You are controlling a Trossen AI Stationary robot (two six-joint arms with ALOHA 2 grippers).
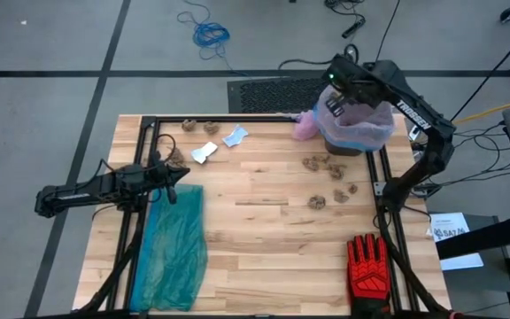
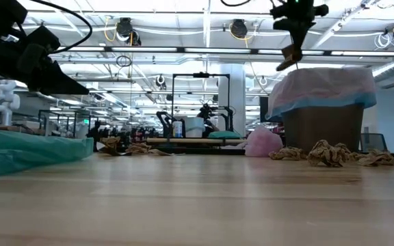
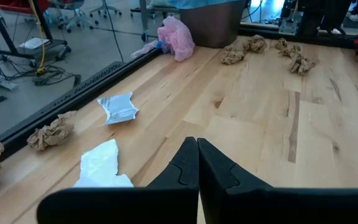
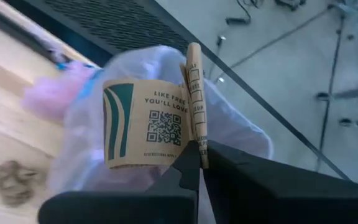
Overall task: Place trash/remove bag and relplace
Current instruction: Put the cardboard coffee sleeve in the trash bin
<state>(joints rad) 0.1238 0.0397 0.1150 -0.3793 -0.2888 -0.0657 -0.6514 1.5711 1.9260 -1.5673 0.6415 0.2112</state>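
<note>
Cardboard sleeve (image 4: 145, 124) between right fingers (image 4: 188, 168)

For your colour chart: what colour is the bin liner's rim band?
Blue, clearest on the bin liner in the low view.

The table (image 1: 264, 230) is pale, smooth wood planks with a matt finish, the bag (image 1: 367, 131) lining the bin is thin translucent plastic, the trash (image 1: 326, 165) is rough crumpled brown paper, and the sleeve (image 4: 143, 122) is printed brown cardboard.
</note>
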